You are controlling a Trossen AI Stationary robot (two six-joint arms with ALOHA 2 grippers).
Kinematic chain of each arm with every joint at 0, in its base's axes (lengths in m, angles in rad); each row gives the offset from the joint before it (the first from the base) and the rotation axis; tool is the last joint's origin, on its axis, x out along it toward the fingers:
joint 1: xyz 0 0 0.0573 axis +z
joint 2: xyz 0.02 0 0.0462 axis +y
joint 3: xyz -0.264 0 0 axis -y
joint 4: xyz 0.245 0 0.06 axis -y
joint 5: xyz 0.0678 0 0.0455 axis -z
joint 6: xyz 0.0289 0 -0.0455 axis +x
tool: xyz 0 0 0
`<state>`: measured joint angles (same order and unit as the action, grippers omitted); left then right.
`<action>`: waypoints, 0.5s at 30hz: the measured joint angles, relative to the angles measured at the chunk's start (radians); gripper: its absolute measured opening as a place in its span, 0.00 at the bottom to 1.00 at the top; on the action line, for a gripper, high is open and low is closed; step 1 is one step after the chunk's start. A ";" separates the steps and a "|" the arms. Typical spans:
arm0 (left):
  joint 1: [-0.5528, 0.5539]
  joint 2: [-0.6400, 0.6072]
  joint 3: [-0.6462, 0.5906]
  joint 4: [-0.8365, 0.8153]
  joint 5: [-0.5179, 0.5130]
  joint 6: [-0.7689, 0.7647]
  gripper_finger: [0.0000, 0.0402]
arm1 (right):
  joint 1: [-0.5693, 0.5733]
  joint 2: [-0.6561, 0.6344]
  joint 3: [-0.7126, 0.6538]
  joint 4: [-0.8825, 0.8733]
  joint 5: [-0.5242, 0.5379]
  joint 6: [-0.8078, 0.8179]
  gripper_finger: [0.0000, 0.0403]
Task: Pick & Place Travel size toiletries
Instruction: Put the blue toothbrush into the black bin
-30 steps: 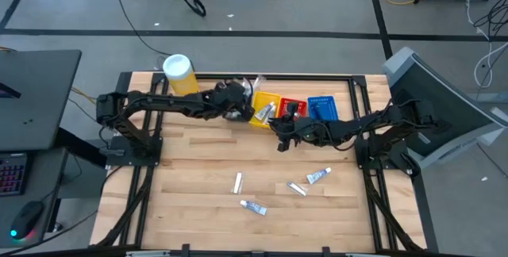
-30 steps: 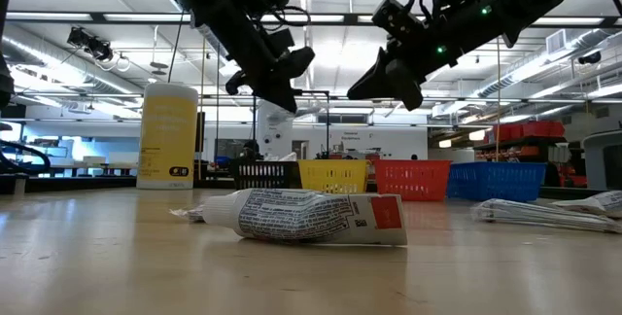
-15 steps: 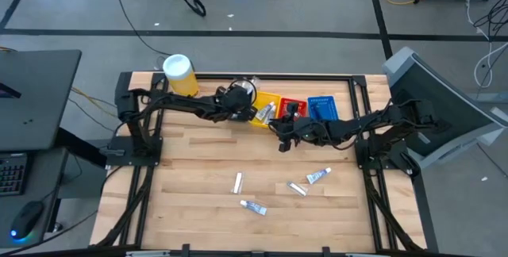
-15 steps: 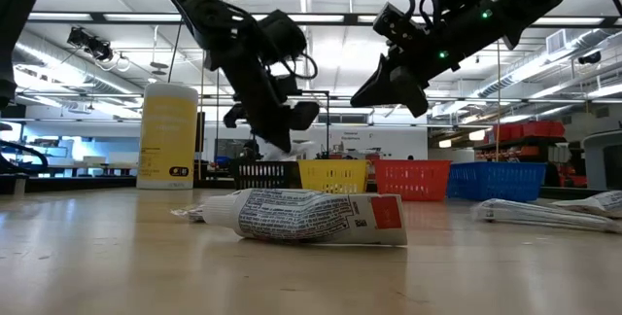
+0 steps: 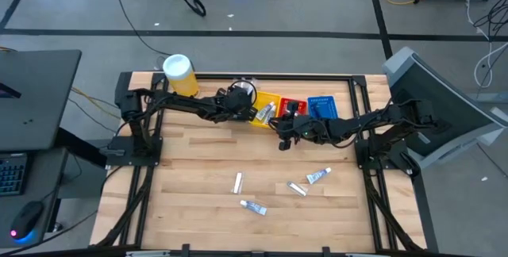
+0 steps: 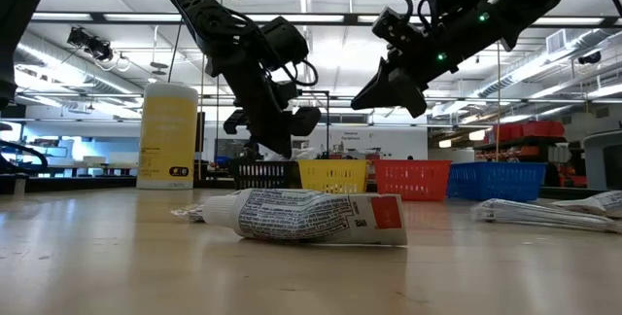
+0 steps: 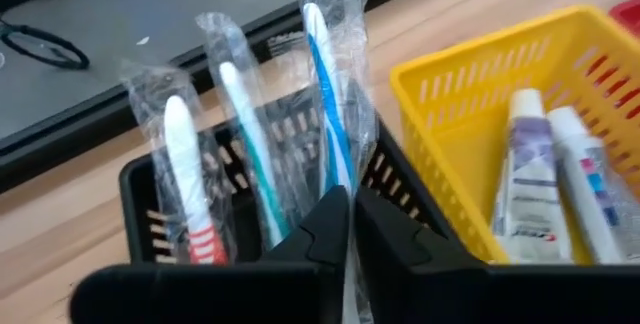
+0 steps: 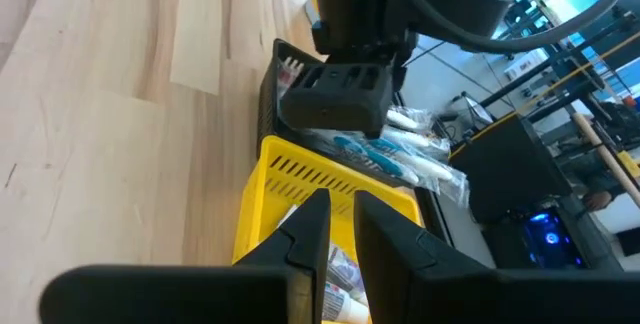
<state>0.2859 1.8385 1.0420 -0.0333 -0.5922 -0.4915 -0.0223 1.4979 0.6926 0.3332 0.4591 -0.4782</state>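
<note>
Pinching a wrapped toothbrush (image 7: pixel 325 84) over the black basket (image 7: pixel 150 189) near the top middle, my left gripper (image 7: pixel 350 229) is nearly shut, while my right gripper (image 8: pixel 338 226), almost closed, holds nothing.

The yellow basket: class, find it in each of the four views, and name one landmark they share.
High view: yellow basket, back row, just right of the left gripper.
Low view: yellow basket, far back, second in the row.
Left wrist view: yellow basket, holding two tubes.
Right wrist view: yellow basket, beyond the fingers.
Shared landmark: the black basket beside it.
</note>
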 joint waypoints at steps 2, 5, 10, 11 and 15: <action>0.000 0.000 0.000 0.002 0.009 0.000 0.10 | 0.000 0.000 0.000 0.000 0.000 0.000 0.14; 0.000 0.000 0.000 0.001 0.011 0.006 0.16 | 0.000 0.000 0.000 0.000 0.000 0.000 0.14; 0.000 0.000 0.000 0.001 0.013 0.006 0.25 | 0.000 0.000 0.000 0.000 -0.058 0.008 0.14; 0.000 0.000 0.000 0.000 0.013 0.009 0.26 | 0.000 0.000 0.000 0.000 -0.078 0.019 0.14; -0.002 0.000 0.000 0.001 0.040 0.010 0.31 | -0.003 0.000 0.000 0.000 -0.134 0.096 0.14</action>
<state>0.2836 1.8385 1.0420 -0.0322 -0.5520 -0.4816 -0.0253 1.4979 0.6926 0.3333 0.3253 -0.3819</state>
